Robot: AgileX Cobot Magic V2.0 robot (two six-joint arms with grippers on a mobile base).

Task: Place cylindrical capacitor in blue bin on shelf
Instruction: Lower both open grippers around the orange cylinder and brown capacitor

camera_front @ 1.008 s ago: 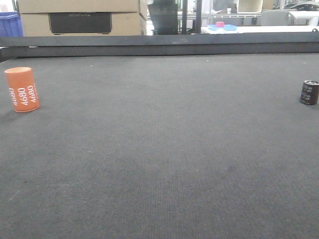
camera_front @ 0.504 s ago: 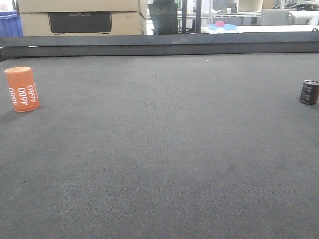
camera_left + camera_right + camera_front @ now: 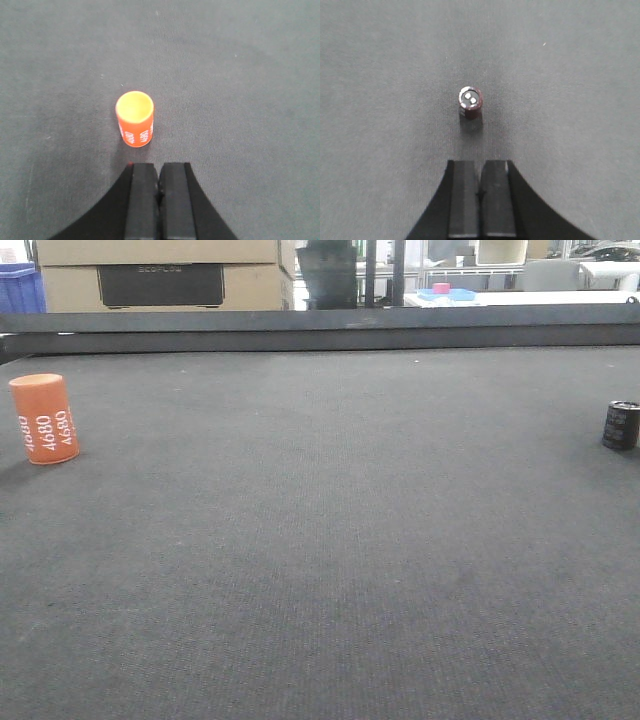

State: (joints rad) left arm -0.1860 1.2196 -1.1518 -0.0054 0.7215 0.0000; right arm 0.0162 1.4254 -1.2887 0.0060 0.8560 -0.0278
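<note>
Orange cylinder (image 3: 44, 419) marked 4680, upright at 9 o'clock on the dark gray mat (image 3: 320, 560), yellowish on top. Cardboard boxes (image 3: 160, 275) way back at 11, small pink thing (image 3: 441, 288) on a blue tray (image 3: 450, 296) around 1.

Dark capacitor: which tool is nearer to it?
Right. The right tool hangs just short of the capacitor; the left tool is at the orange cylinder, across the mat.

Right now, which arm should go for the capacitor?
Right. The capacitor stands upright straight ahead of the right gripper, which is shut and would need to open first. The left gripper, also shut, faces the orange cylinder instead.
</note>
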